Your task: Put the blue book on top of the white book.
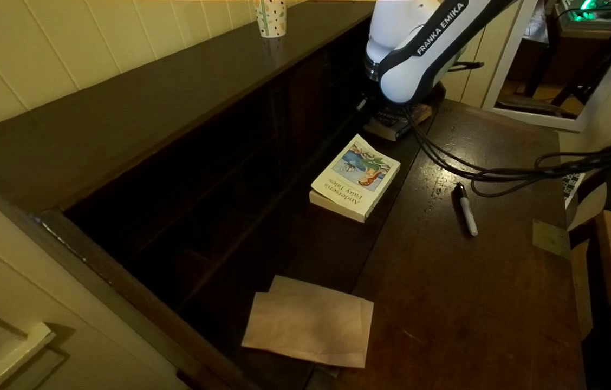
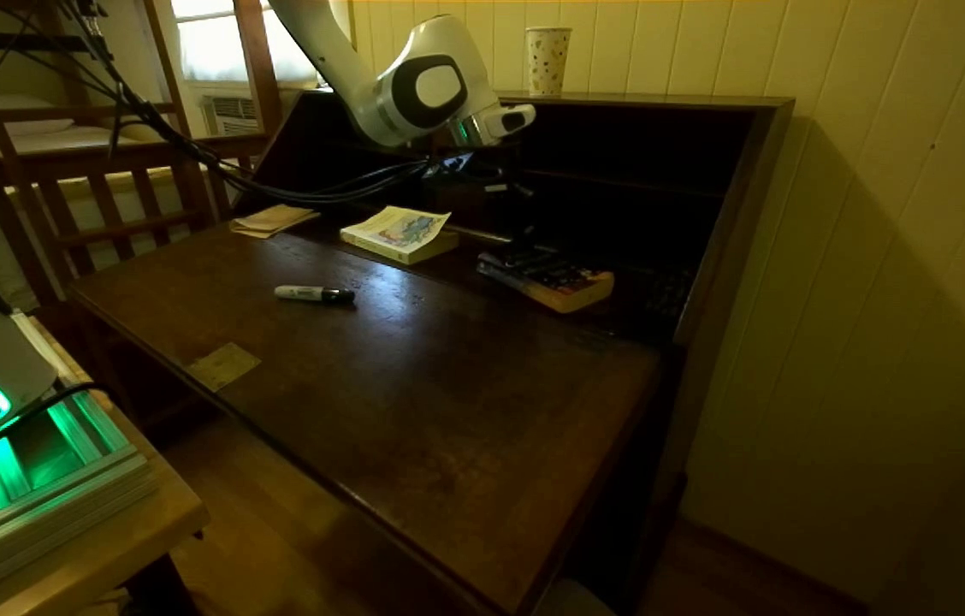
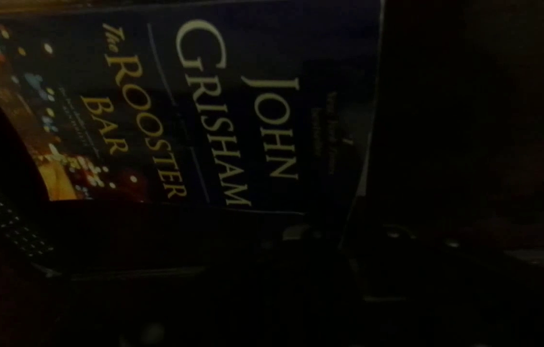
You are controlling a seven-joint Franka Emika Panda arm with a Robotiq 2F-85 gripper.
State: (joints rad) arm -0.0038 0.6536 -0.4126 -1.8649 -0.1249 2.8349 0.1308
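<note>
The blue book (image 2: 547, 274) is dark navy with pale and yellow lettering. It lies flat at the back of the desk, and in an exterior view (image 1: 389, 122) the arm partly covers it. Its cover fills much of the wrist view (image 3: 214, 111). The white book (image 1: 357, 176), with a blue-green picture, lies flat beside it, apart, and also shows in an exterior view (image 2: 397, 233). My gripper (image 3: 346, 236) is at a corner of the blue book, with the book's edge between faint fingertip glints. It is too dark to tell whether it grips.
A marker (image 1: 467, 211) lies on the desk (image 1: 446, 303). Beige sheets (image 1: 311, 325) lie beyond the white book. A patterned cup (image 2: 547, 60) stands on the top shelf. Cables (image 1: 500, 173) hang from the arm. A dark remote (image 3: 6, 221) lies near the blue book.
</note>
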